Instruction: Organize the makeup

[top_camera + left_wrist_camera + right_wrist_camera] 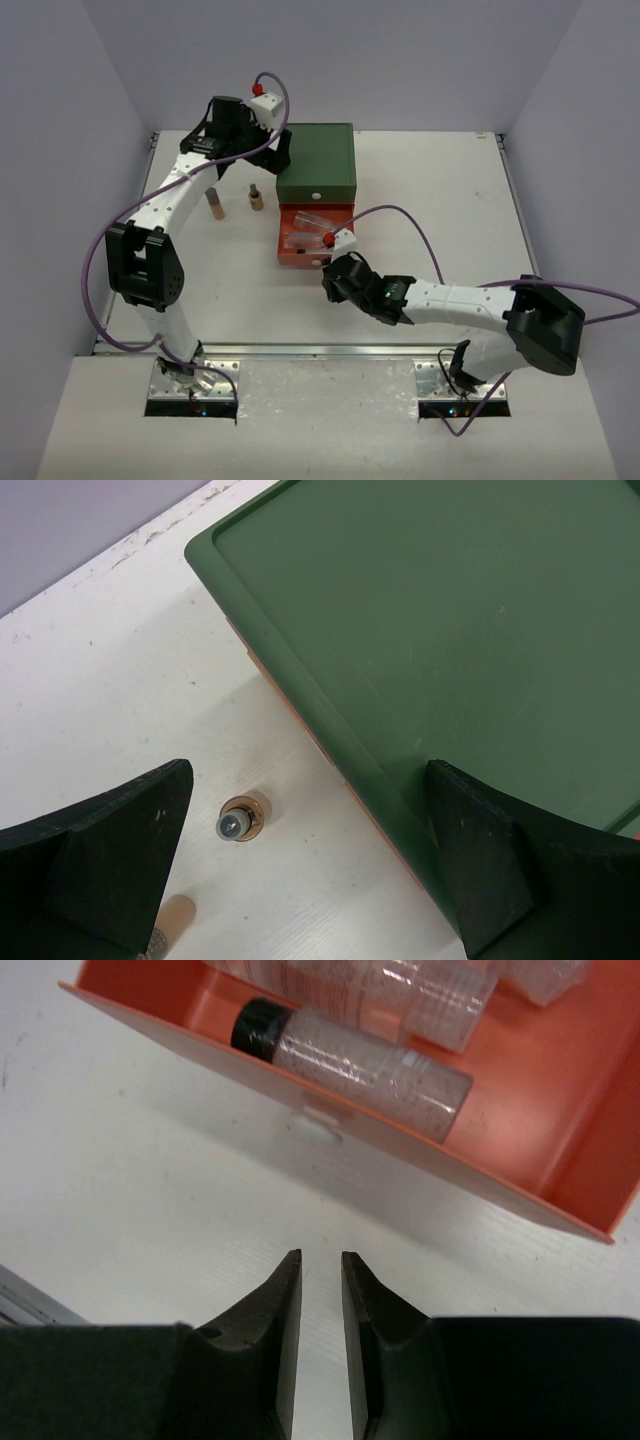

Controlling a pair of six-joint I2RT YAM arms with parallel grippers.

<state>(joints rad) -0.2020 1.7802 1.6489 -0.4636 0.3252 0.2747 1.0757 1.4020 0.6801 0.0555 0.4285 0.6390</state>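
Note:
Two peach tubes stand upright on the table left of the box: one with a grey cap [255, 197] and one farther left [215, 206]. In the left wrist view the grey-capped tube [240, 820] shows from above and the other tube [172, 920] at the bottom edge. My left gripper [272, 158] [310, 850] is wide open and empty, above the box's left edge. The orange drawer [290, 255] [380, 1145] is pulled out and holds small clear bottles [305, 228], one with a dark cap [350, 1060]. My right gripper [335, 280] [320, 1260] is almost shut, empty, just before the drawer's front.
The green drawer box [316, 160] [450, 630] stands at the back middle of the white table [450, 220]. Grey walls close the table on three sides. The right arm lies low across the front right.

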